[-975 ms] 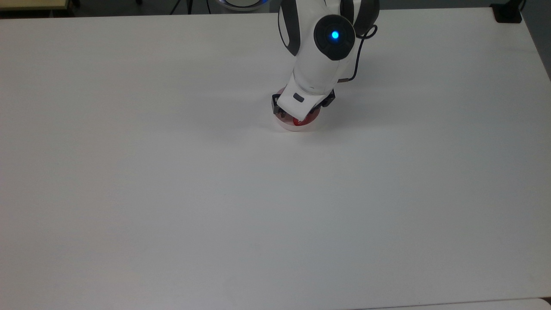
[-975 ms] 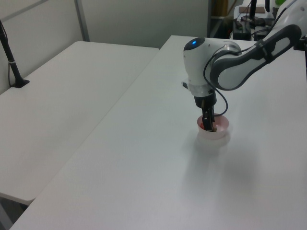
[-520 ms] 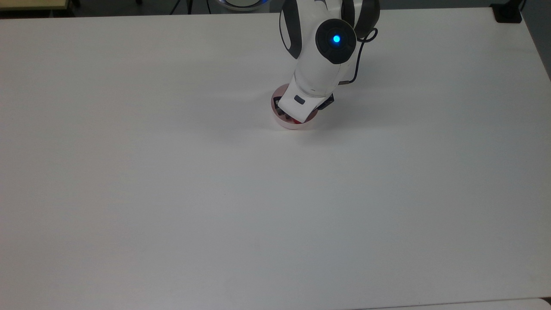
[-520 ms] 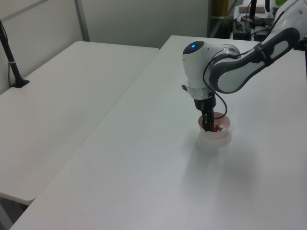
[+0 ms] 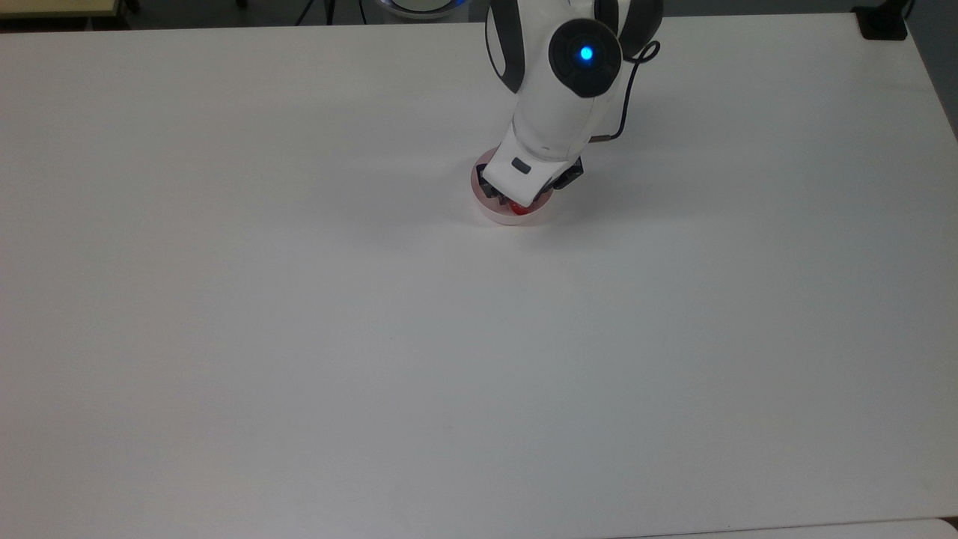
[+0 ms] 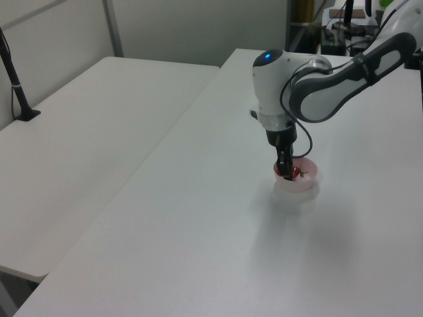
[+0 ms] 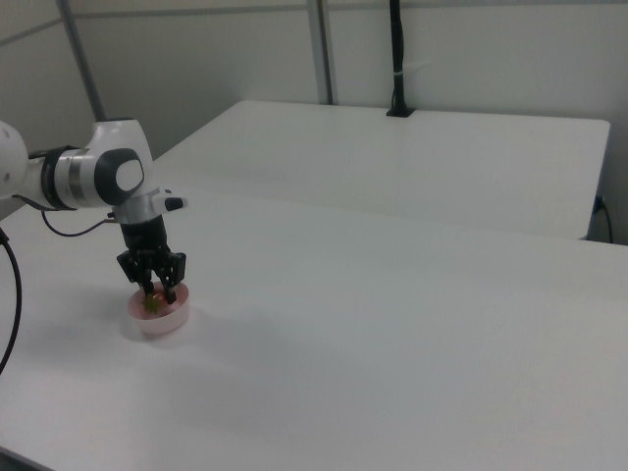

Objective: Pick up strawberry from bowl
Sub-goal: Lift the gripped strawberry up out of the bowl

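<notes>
— What is the top view showing?

— My gripper [image 5: 510,201] is reaching down into the pale pink bowl [image 5: 486,212], which is sitting on the white table [image 5: 299,337] toward the top view's upper middle. A red bit of the strawberry [image 5: 517,206] is peeking out from under my wrist, inside the bowl's rim.

— And the left view?

— I am pointing straight down, my black fingers [image 6: 285,165] dipping inside the bowl [image 6: 297,185]. The strawberry [image 6: 295,175] is lying in the bowl, just at the fingertips, its leafy cap toward the left view's right. My gripper [image 6: 286,173] is looking narrow from this side; I cannot tell from here whether it is clamping the fruit.

— The right view?

— My gripper [image 7: 157,290] is standing with its fingers [image 7: 170,285] closed on the strawberry, one on each side, which is gripped in the bowl [image 7: 160,320] between them. The jaws are pressing on it.
</notes>
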Available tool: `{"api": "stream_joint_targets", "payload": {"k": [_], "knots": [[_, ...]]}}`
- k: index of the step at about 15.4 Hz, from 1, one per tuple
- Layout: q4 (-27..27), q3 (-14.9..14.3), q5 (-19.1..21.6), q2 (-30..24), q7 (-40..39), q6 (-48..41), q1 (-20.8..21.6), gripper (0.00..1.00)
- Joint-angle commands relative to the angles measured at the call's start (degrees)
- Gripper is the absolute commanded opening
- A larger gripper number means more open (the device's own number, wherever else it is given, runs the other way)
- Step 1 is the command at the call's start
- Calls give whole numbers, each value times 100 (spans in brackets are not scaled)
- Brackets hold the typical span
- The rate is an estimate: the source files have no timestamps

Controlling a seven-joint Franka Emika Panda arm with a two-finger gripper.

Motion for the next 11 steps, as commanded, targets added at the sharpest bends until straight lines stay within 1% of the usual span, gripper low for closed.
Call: {"api": "stream_joint_targets", "payload": {"k": [1, 4, 5, 7, 8, 9, 11], "knots": [[-78, -72, -45, -444, 91, -322, 33, 46], [80, -186, -28, -655, 21, -463, -81, 46], [159, -343, -28, -700, -119, -498, -142, 46], [186, -764, -28, -761, -557, -481, -222, 46], [177, -975, -28, -744, -812, -437, -335, 46], [169, -1134, -28, -700, -1067, -402, -484, 46], [99, -1319, -28, -569, -1489, -131, -862, 46]]}}
